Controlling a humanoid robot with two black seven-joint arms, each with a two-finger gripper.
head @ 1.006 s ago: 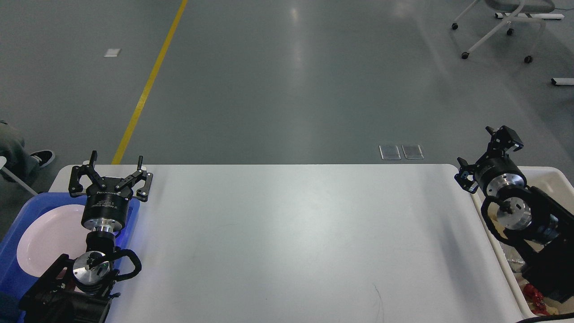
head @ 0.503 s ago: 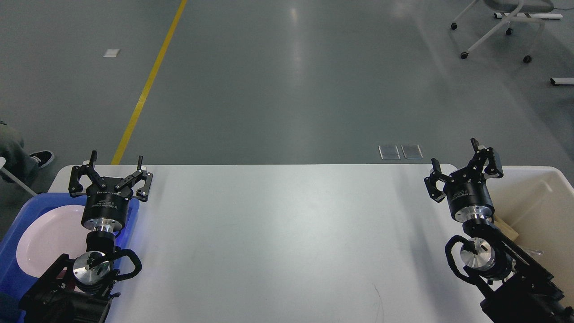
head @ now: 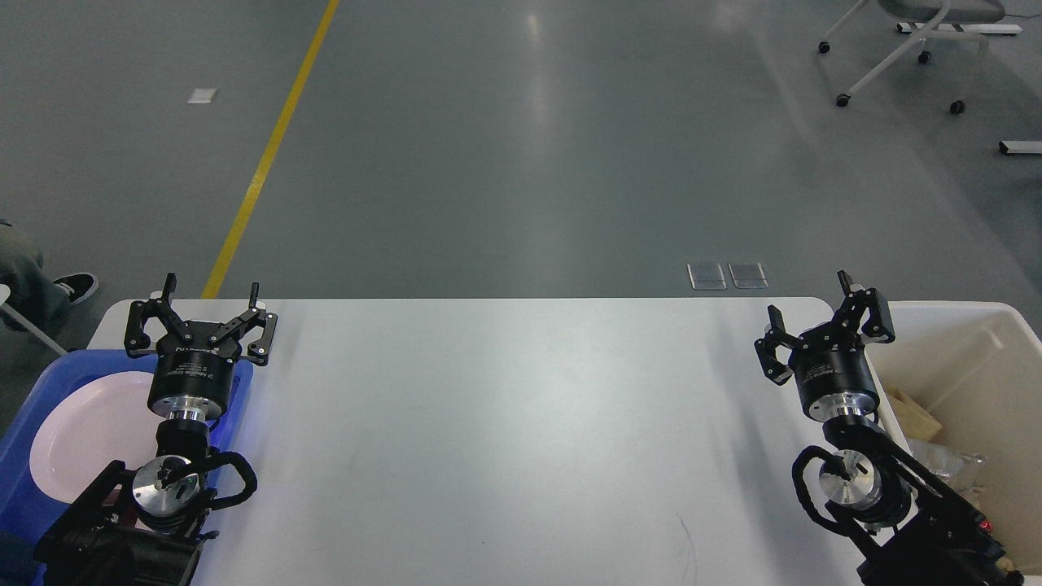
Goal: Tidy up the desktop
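Note:
The desktop is a wide white tabletop with rounded corners, and nothing lies on its middle. My left gripper stands open over its far left corner, fingers spread and holding nothing. Over the far right corner, my right gripper is open too, with nothing between its fingers.
A blue tray holding a white plate sits at the left edge under my left arm. A beige bin with scraps of rubbish inside stands at the right edge. A person's shoe and a wheeled chair are on the floor beyond.
My right arm swung left from above the bin to the desktop's right corner and turned its gripper to point forward, about level. The left arm has not moved.

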